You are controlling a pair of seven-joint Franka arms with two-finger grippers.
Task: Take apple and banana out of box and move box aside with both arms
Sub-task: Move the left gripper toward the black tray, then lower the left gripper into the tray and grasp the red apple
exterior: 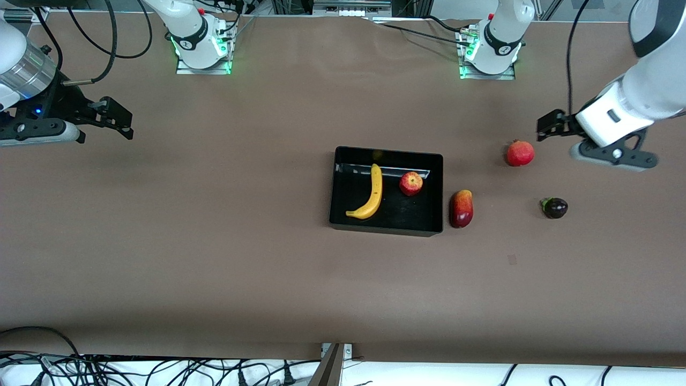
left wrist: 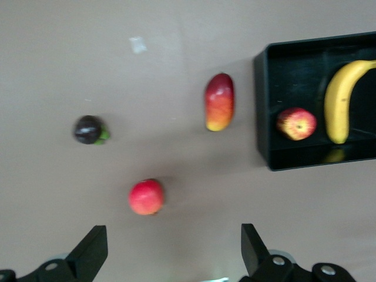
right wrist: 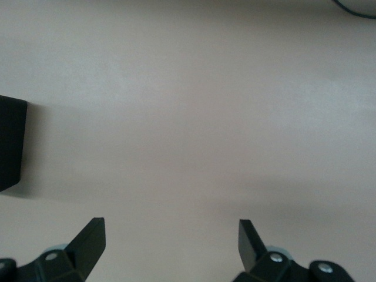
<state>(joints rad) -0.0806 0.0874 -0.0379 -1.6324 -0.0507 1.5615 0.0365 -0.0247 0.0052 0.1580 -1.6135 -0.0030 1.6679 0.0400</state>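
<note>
The black box (exterior: 387, 228) stands at the table's middle. In it lie the yellow banana (exterior: 372, 194) and the small red apple (exterior: 411, 183). The left wrist view also shows the box (left wrist: 262, 106), the banana (left wrist: 338, 103) and the apple (left wrist: 296, 124). My left gripper (exterior: 547, 127) is open and empty, up in the air near the left arm's end of the table, beside the pomegranate; it shows in its own view (left wrist: 173, 249). My right gripper (exterior: 115, 119) is open and empty over bare table at the right arm's end; it shows in its own view (right wrist: 171, 244).
A red-and-yellow mango (exterior: 461, 208) lies just beside the box toward the left arm's end. A round red pomegranate (exterior: 520, 153) and a small dark purple fruit (exterior: 554, 208) lie farther toward that end. Cables run along the table's edges.
</note>
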